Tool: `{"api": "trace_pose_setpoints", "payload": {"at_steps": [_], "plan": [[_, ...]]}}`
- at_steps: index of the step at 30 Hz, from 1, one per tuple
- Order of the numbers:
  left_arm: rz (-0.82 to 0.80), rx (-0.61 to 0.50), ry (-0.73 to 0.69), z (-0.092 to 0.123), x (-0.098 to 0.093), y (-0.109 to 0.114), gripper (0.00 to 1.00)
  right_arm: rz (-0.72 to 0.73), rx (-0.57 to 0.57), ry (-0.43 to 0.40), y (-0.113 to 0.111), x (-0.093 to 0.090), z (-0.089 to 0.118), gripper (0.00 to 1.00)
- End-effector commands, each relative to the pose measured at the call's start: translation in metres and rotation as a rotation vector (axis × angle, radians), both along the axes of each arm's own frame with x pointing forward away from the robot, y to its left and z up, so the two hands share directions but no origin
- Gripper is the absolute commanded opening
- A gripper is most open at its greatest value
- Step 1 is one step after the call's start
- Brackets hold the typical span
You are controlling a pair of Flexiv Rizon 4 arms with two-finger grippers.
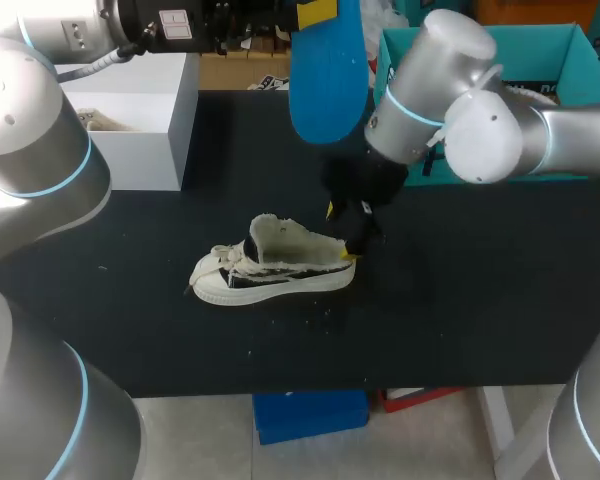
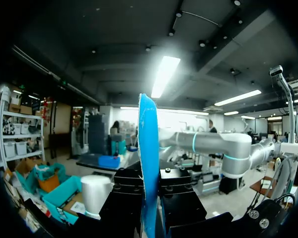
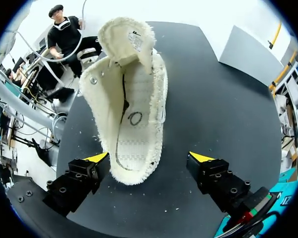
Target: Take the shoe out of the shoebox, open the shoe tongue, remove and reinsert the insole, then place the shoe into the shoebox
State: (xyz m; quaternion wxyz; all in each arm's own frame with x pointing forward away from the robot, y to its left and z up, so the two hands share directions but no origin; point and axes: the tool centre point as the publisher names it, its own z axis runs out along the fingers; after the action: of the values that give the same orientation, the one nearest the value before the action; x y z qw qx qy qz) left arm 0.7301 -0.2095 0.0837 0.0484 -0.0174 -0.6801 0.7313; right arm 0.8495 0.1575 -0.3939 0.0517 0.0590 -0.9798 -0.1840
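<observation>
A white low shoe (image 1: 275,265) with dark side stripes lies on the black table, toe to the left, its tongue (image 3: 126,42) pulled up and the inside bare. My right gripper (image 1: 340,232) hangs open over the heel end. In the right wrist view the heel (image 3: 134,171) lies between the spread fingers of this gripper (image 3: 149,157), and neither finger grips it. High over the back of the table, my left gripper (image 2: 150,198) is shut on a blue insole (image 1: 325,70), which stands on edge between its fingers (image 2: 181,201). A white open box (image 1: 145,120) stands at the back left.
A teal open box (image 1: 570,60) stands at the back right, behind my right arm (image 1: 480,120). Small crumbs lie on the black table (image 1: 460,310) near the shoe. The table's front edge runs well in front of the shoe.
</observation>
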Motion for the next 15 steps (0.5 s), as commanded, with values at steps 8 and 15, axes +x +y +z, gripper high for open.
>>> {"api": "trace_pose_setpoints", "payload": {"at_steps": [8,15], "plan": [[0.002,0.002,0.000,0.000,0.000,-0.001,0.00,-0.012,-0.350,-0.045,0.023,0.013,0.005,1.00],[0.002,0.002,0.000,0.000,0.000,-0.001,0.00,-0.023,-0.349,-0.036,0.042,0.008,0.001,0.94]]}}
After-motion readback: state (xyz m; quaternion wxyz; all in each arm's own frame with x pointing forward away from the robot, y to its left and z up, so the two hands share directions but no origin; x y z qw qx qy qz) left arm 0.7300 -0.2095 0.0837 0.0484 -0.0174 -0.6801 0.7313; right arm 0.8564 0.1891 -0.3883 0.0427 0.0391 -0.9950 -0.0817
